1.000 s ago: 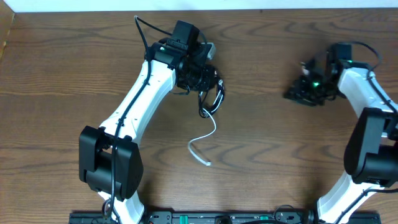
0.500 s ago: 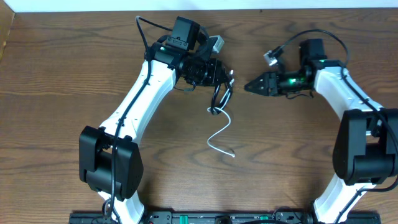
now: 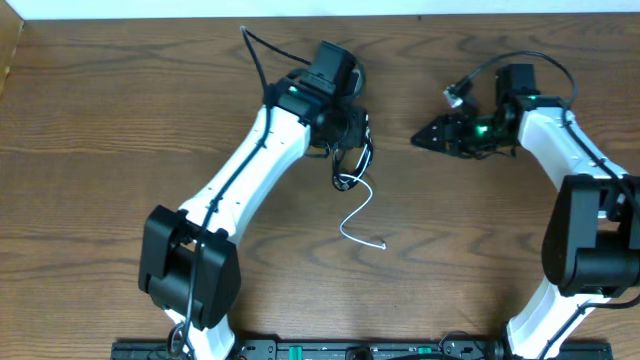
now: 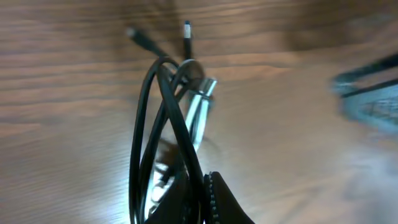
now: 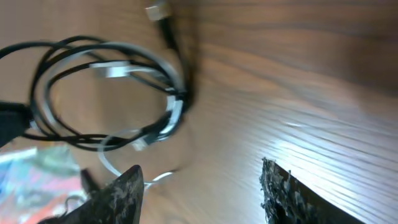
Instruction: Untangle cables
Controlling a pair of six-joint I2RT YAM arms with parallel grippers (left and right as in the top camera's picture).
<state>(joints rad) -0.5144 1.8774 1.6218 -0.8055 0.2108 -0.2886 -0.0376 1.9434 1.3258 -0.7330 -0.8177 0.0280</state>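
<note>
My left gripper (image 3: pixel 352 138) is shut on the black cable (image 3: pixel 346 172) and holds its loops up over the middle back of the table. The white cable (image 3: pixel 362 212) is tangled into those loops and trails down to a free plug end near the table's middle. In the left wrist view the black cable (image 4: pixel 144 130) loops up from the left gripper (image 4: pixel 202 202), with a pale plug (image 4: pixel 202 99) caught inside. My right gripper (image 3: pixel 421 139) is open and empty, pointing left, just right of the bundle. In the right wrist view the right gripper (image 5: pixel 199 186) faces the black cable (image 5: pixel 43 68) and white cable (image 5: pixel 111 163).
The wooden table's back edge (image 3: pixel 120 20) meets a white wall. A thick black arm cable (image 3: pixel 255 48) arcs off the left arm, and another (image 3: pixel 490 68) off the right arm. Bare wood lies in front of both arms.
The left gripper has carried the bundle right, dragging the white cable's free end right. The right gripper swung in from the far right toward the bundle, then eased back slightly.
</note>
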